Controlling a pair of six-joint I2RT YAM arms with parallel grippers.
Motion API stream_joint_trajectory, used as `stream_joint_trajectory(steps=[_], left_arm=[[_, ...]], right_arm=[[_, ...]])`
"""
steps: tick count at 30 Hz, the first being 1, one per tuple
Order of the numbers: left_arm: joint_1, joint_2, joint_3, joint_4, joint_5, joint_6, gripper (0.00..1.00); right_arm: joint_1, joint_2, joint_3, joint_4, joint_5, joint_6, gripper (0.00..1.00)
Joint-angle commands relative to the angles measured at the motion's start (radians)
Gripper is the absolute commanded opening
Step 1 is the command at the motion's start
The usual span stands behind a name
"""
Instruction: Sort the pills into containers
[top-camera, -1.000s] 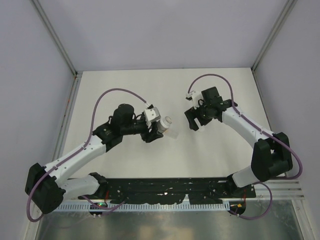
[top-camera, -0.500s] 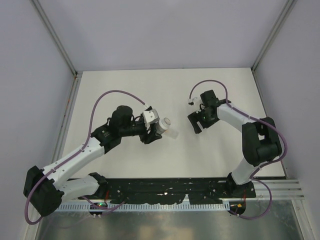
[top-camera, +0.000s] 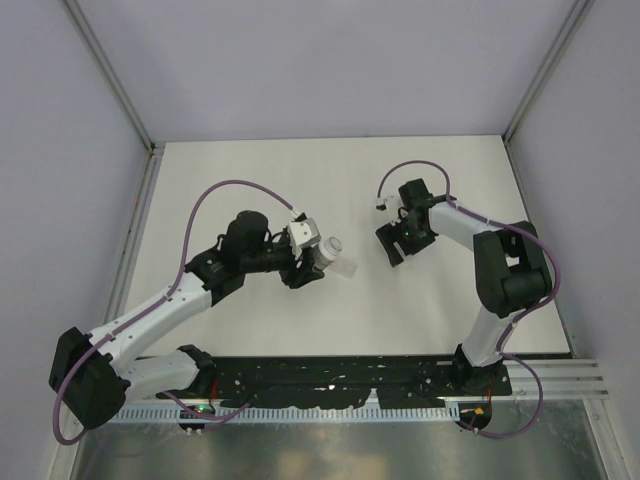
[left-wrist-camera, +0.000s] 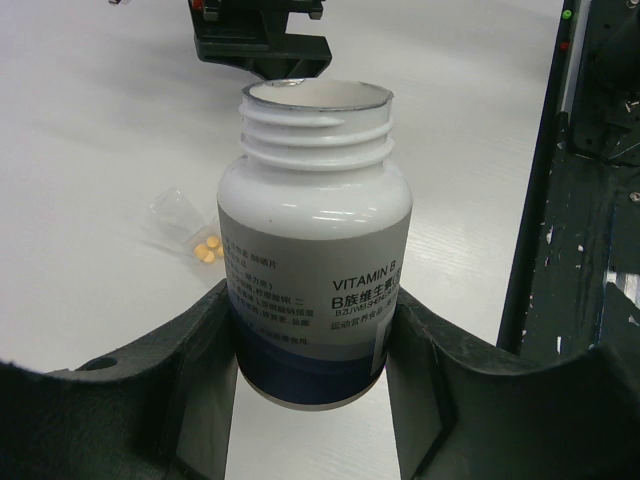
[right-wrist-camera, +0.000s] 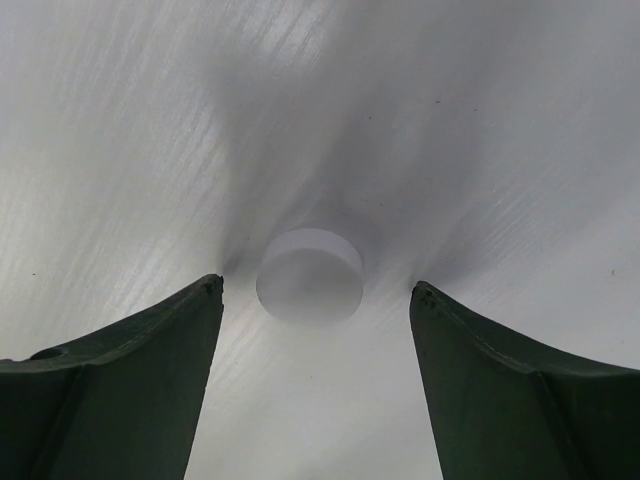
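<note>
- The left end effector (left-wrist-camera: 312, 300) is clamped on a white bottle (left-wrist-camera: 315, 230), 1 finger on each side of its lower body, holding it off the table (top-camera: 250, 180).
- The bottle has no cap on: its threaded neck is bare and the mouth stands open. From above it sits tilted, mouth end pointing toward the right arm's side.
- Its label (left-wrist-camera: 345, 290) reads "VITAMIN B", with smaller print I can't make out.
- A small clear packet (left-wrist-camera: 180, 218) lies flat on the table just beside the bottle, toward the middle of the table in the overhead view.
- A few tiny orange pills (left-wrist-camera: 208, 248) are bunched at the packet's near edge; I can't tell whether they are sealed inside it or resting on it.
- The right end effector (right-wrist-camera: 317, 290) is down low over the table across from the bottle, near it but apart.
- Its 2 fingers stand wide apart with a round white cap (right-wrist-camera: 310, 268) lying flat on the table between them. There is a clear gap on each side, so neither finger touches the cap.
- From the overhead view the cap itself is hidden under the right end effector.
</note>
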Motion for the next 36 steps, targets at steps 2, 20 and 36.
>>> stream_joint_trajectory(steps=[2,20,36], left_arm=[[0.004,0.002,0.011,0.021,0.015,0.0,0.0],[0.004,0.011,0.021,0.012,0.006,0.0,0.0],[0.013,-0.004,0.016,0.001,-0.009,0.001,0.0]], right_arm=[[-0.004,0.009,0.03,0.004,-0.01,-0.011,0.78],[-0.001,-0.002,-0.013,0.007,-0.017,0.007,0.57],[-0.003,-0.097,0.009,-0.042,-0.05,0.017,0.29]])
